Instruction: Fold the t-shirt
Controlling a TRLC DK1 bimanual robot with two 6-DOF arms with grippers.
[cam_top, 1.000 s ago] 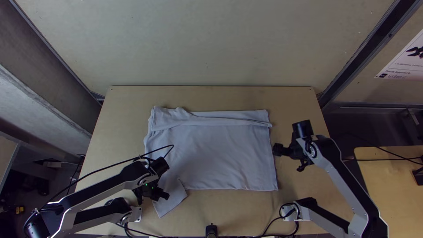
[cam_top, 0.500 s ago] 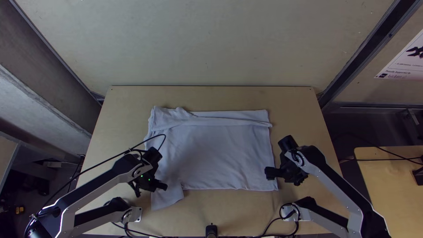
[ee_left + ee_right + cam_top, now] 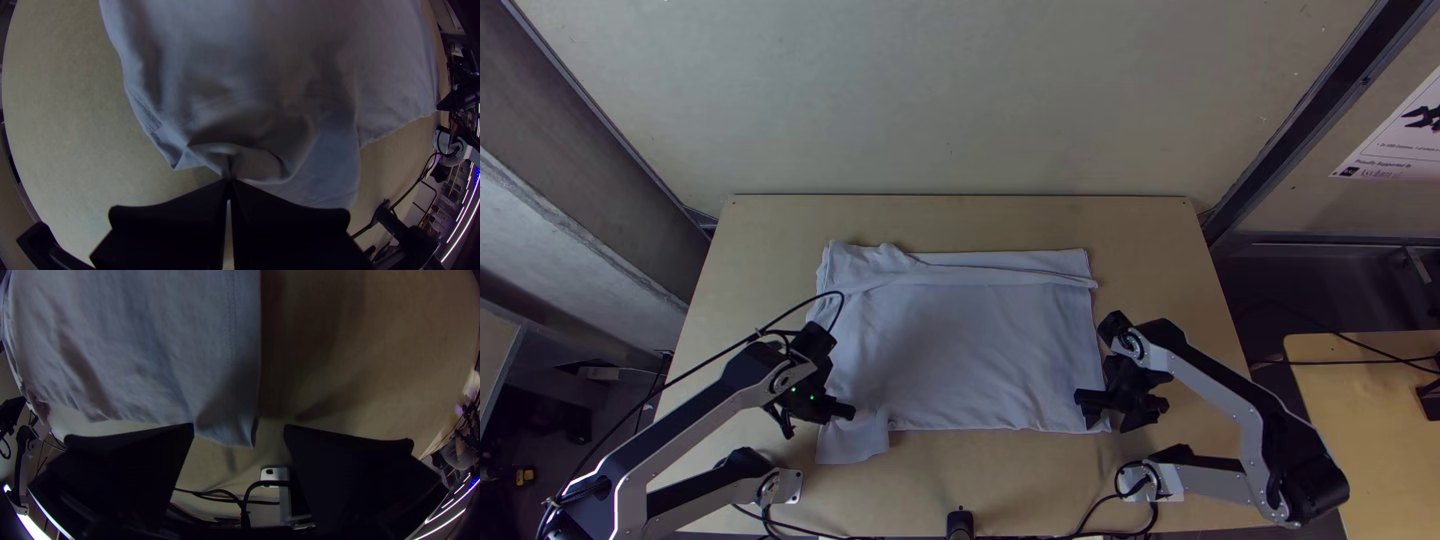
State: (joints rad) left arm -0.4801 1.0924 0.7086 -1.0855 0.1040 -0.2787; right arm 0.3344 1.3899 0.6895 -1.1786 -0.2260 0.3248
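1. A pale wall [image 3: 950,100] stands beyond the far edge of the table.
2. The light wooden table [image 3: 750,230] carries the cloth, with both arms standing at its near side.
3. The white t-shirt [image 3: 970,340] lies mostly spread across the middle of the table. A band along its far side is folded over, lumpier at the far left. The near edge runs fairly straight from the middle to the right; at the near left, a flap reaches nearer than the rest, and the cloth beside it is bunched.
4. The left arm [image 3: 690,425] slants in from the near left, and the right arm [image 3: 1225,395] from the near right.
5. Part of a second wooden table [image 3: 1370,400] shows at the right, apart from the first.
6. A poster [image 3: 1405,135] hangs at the far right.
7. The left gripper [image 3: 850,412] is over the shirt's near-left part. In the left wrist view, the left gripper [image 3: 228,181] has its fingertips pressed together on a gathered pinch of cloth.
8. The right gripper [image 3: 1086,408] is at the shirt's near-right corner. In the right wrist view, the right gripper [image 3: 239,426] is spread wide, with that corner showing between its fingertips.
9. A small black post [image 3: 960,523] stands at the middle of the near edge.
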